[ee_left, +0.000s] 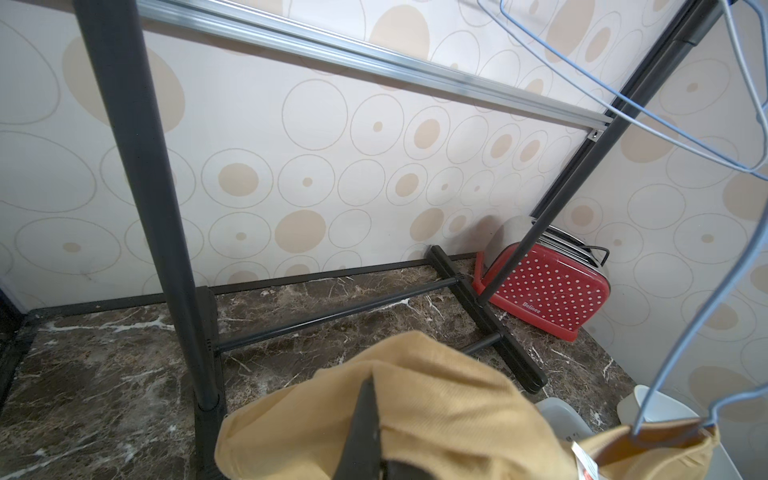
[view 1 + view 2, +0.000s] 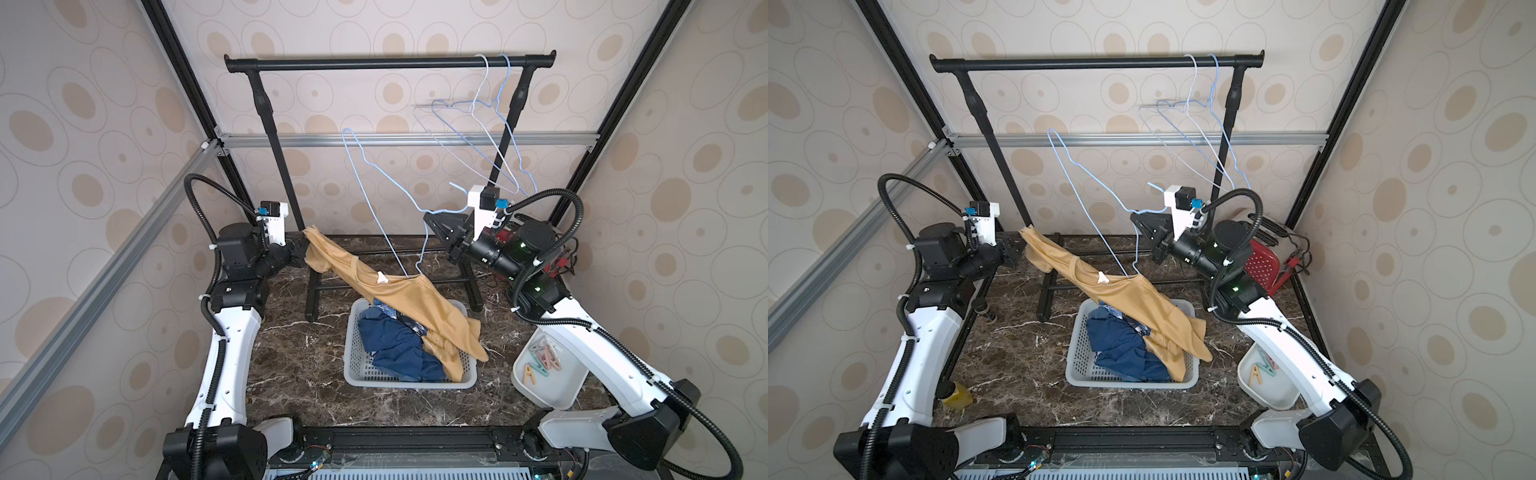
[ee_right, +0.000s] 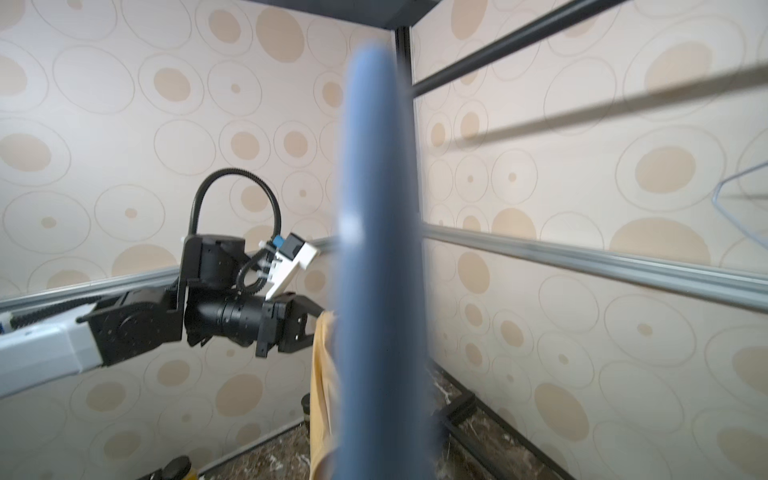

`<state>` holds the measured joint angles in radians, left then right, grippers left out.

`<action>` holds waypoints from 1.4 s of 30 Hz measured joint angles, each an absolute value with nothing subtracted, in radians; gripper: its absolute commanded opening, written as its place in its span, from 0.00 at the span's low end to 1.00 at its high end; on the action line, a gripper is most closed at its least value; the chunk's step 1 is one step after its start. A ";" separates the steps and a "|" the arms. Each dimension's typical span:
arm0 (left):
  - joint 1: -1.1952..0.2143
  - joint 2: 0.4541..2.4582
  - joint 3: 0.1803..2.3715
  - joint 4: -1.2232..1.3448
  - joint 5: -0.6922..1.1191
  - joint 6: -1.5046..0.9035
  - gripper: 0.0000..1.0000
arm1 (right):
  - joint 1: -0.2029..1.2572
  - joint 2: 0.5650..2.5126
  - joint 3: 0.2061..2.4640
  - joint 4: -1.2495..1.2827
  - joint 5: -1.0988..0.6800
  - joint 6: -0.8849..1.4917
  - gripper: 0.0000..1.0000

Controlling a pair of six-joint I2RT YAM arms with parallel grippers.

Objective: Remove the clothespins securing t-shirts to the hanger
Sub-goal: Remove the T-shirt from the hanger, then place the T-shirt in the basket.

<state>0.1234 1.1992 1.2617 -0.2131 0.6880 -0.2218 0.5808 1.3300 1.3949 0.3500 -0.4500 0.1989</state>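
A mustard-yellow t-shirt (image 2: 399, 299) stretches from my left gripper (image 2: 301, 244), which is shut on one end of it, down over the basket edge. In the left wrist view one dark finger (image 1: 365, 415) presses into the yellow cloth (image 1: 436, 399). My right gripper (image 2: 428, 217) is shut on a light-blue wire hanger (image 2: 374, 195) that is off the rail, with its lower end inside the shirt's neck. A blurred blue bar (image 3: 378, 249) fills the right wrist view and hides the jaws. Blue t-shirts (image 2: 395, 349) lie in the basket. Several clothespins (image 2: 542, 353) lie in a white bin.
A black garment rail (image 2: 390, 62) stands at the back with two bare wire hangers (image 2: 494, 124) near its right end. The grey basket (image 2: 357, 374) sits mid-table, the white bin (image 2: 552, 395) under my right arm. A red dotted toaster (image 1: 548, 291) stands in the back right corner.
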 measured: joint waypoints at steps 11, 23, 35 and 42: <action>0.095 1.128 1.234 -0.273 0.654 -0.170 0.00 | 0.609 1.375 1.516 0.372 -0.380 0.190 0.00; 0.195 1.000 1.318 -0.412 0.521 -0.082 0.00 | 0.598 1.196 1.418 0.236 -0.318 0.079 0.00; -0.183 1.045 1.379 -0.441 0.530 -0.094 0.00 | 0.566 1.180 1.402 0.171 -0.278 0.050 0.00; -0.348 0.983 1.533 -0.533 0.526 -0.099 0.00 | 0.524 1.163 1.401 0.134 -0.252 0.037 0.00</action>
<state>-0.3481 0.9829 1.5330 -0.5327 0.5259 -0.0986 0.5236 1.1633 1.4006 0.1337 -0.2520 0.0368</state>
